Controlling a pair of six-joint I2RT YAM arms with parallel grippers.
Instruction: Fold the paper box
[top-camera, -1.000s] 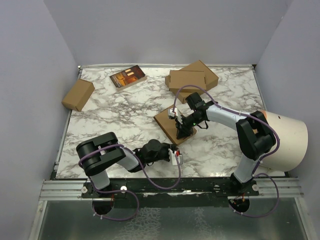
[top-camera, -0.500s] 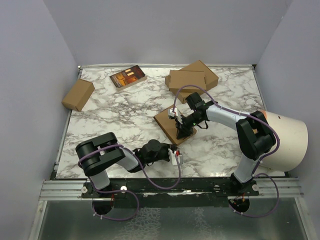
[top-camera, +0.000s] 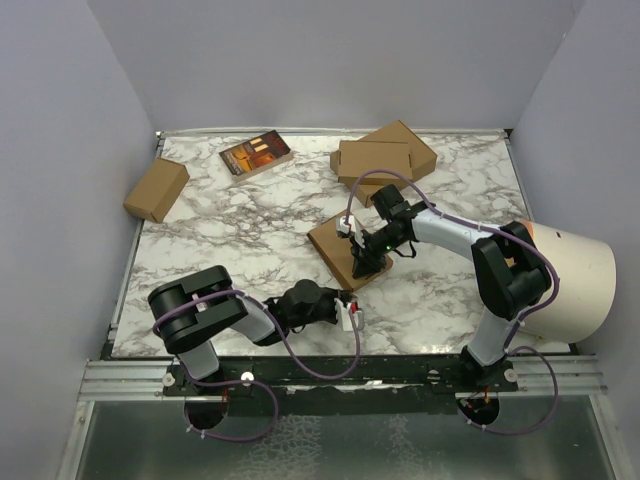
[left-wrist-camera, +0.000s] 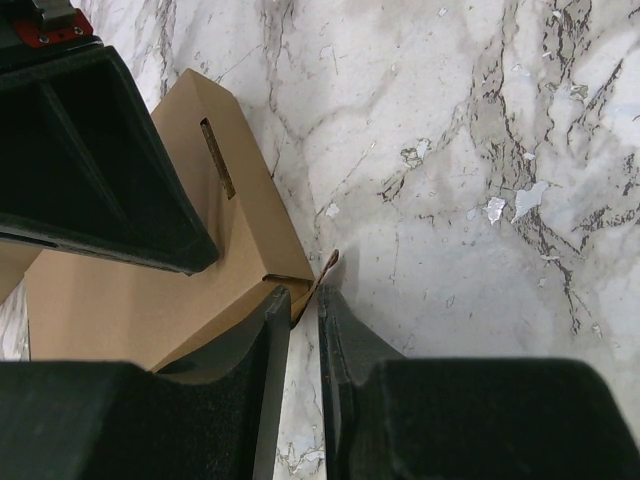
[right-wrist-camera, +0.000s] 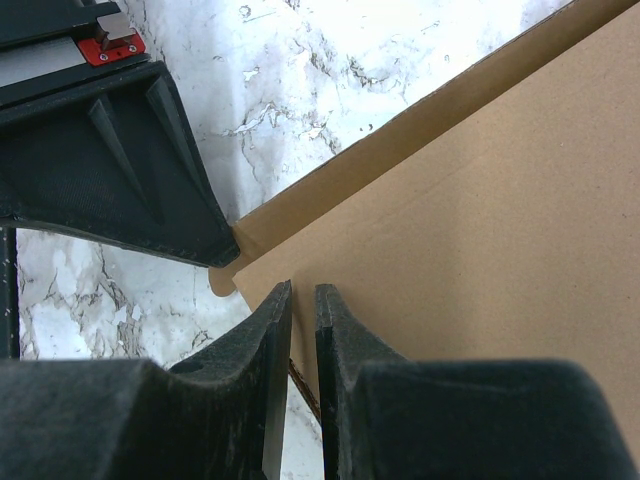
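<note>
The plain brown corrugated cardboard paper box is lying flat mid-way across the marbled white surface. The right gripper, narrowed to a slit with nothing seen inside, is bearing on its smooth matte lid. The left gripper, equally narrow and empty, is hovering beside the slotted side wall; the final closing seems in hand, calling for tucking the thin protruding flap tip gently.

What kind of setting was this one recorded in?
Probably a lab test cell for robot manipulation: a marble-patterned tabletop boxed in by plain grey walls, robot arms bolted to a metal rail, and brown cardboard boxes laid out as props.
</note>
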